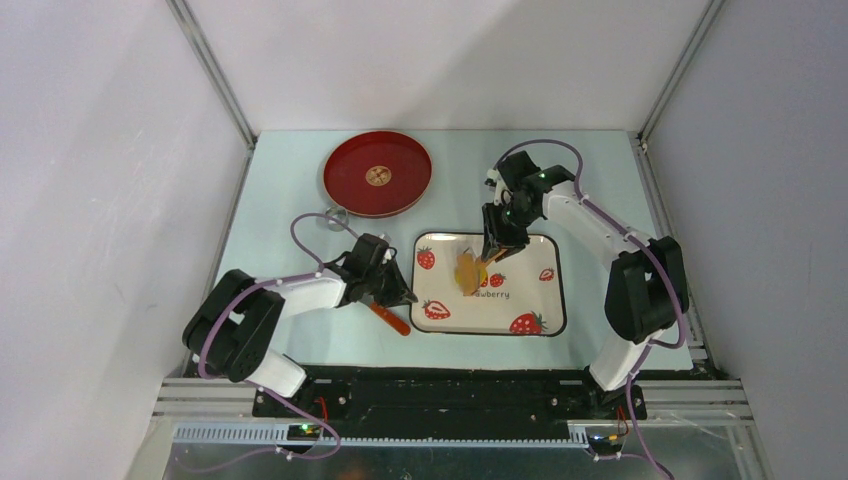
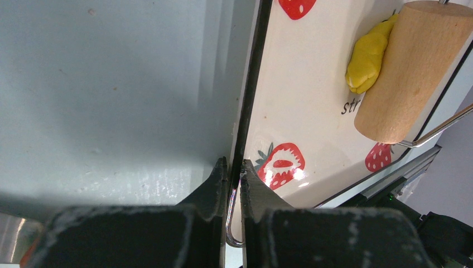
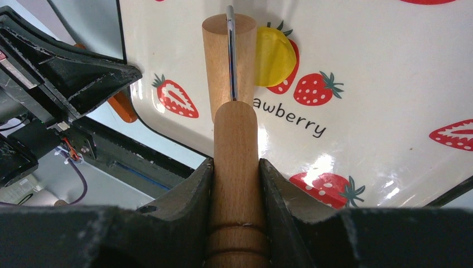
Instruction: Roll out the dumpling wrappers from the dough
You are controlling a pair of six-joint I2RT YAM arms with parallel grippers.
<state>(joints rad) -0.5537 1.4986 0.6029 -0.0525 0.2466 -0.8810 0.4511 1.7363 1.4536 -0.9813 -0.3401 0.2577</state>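
Observation:
The yellow dough (image 1: 468,272) lies as a lump on the strawberry-printed tray (image 1: 540,300). It also shows in the left wrist view (image 2: 367,56) and the right wrist view (image 3: 274,56). My right gripper (image 3: 235,162) is shut on the handle of the tan wooden roller (image 3: 228,61). The roller's barrel rests on top of the dough. My left gripper (image 2: 234,167) is shut on the tray's left rim (image 2: 248,111). No cut dumpling wrappers are in view.
A red round plate (image 1: 377,173) sits at the back left, with a small metal ring (image 1: 335,215) by its near edge. An orange-handled tool (image 1: 392,320) lies on the table under the left gripper (image 1: 402,293). White walls enclose the table.

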